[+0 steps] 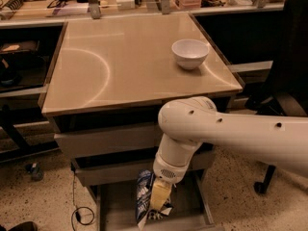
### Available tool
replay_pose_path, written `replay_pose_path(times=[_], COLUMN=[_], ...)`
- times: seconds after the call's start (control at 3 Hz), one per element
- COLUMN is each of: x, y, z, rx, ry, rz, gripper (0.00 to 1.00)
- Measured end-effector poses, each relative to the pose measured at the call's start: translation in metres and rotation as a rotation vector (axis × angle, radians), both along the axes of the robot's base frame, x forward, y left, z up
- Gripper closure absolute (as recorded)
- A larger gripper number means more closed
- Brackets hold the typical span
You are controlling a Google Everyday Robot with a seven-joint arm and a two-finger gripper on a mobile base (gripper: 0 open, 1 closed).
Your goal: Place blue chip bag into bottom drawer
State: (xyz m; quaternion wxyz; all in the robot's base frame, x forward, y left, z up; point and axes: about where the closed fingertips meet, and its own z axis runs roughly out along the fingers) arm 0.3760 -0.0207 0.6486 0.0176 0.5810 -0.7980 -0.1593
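Observation:
The blue chip bag hangs upright in my gripper, low in front of the cabinet. The gripper is shut on the bag and points down at a slight tilt from the white arm. Bag and gripper are over the open bottom drawer, a shallow grey tray pulled out near the floor. The bag's lower end is close above the drawer floor; I cannot tell whether it touches. The two upper drawers are pushed in.
A white bowl stands on the beige tabletop at the right rear. A dark office chair is at the right. A cable lies on the speckled floor at the left. Cluttered shelves run along the back.

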Motion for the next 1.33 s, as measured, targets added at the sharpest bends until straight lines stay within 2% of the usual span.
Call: replay_pose_path(times=[0.33,0.67,1.0,1.33], x=[0.000,-0.002,0.004,0.012], y=[0.000,0.006,0.022,0.044], z=[0.000,-0.021,-0.067,-0.125], rx=[0.000,0.031,0.075,0.148], ry=[0.000,0.022,0.043,0.091], rz=[0.000,-0.015,-0.040,-0.078], gripper=[1.00,1.00,1.00,1.00])
